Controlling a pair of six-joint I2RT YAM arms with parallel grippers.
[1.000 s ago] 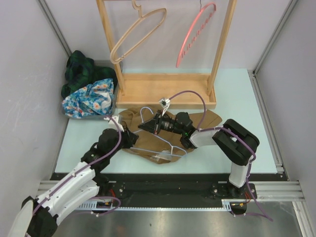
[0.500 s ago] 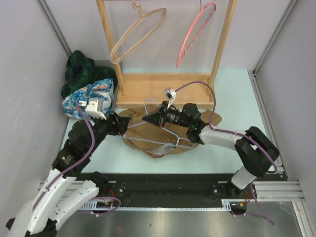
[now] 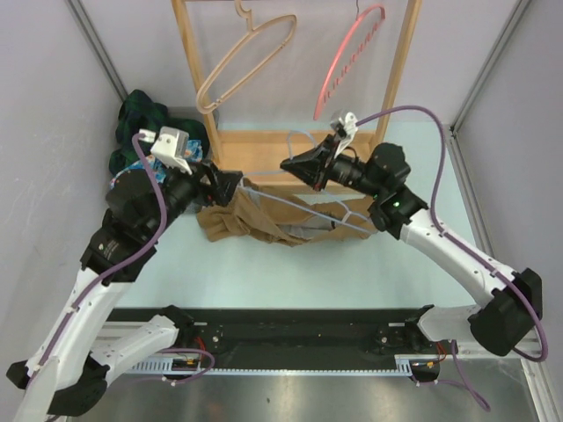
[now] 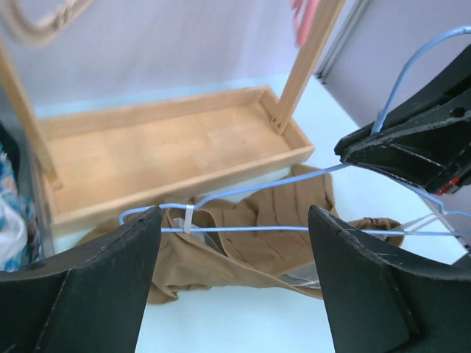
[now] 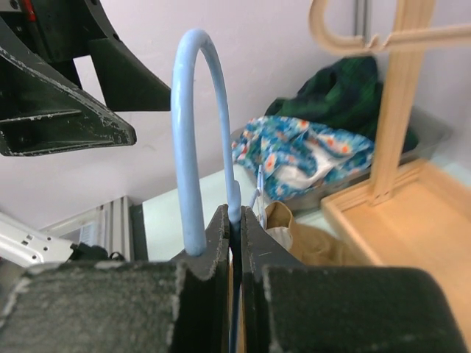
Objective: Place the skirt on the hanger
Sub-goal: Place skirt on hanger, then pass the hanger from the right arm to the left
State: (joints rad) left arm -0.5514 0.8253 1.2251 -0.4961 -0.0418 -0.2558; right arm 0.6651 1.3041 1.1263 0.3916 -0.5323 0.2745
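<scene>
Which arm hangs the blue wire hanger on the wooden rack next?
Probably right: the right gripper is shut on the blue wire hanger carrying the brown skirt; the left gripper is open, empty.

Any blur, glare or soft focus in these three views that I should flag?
Top external: evenly lit and sharp, mild sheen on the metal strip at the bottom. Left wrist: left gripper fingers dark and soft-edged, skirt clear. Right wrist: right gripper fingers blurred up close, hanger hook sharp.

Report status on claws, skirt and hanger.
Left claw open. Right claw shut on hanger hook. Skirt hangs from hanger. Wooden rack close behind.
</scene>
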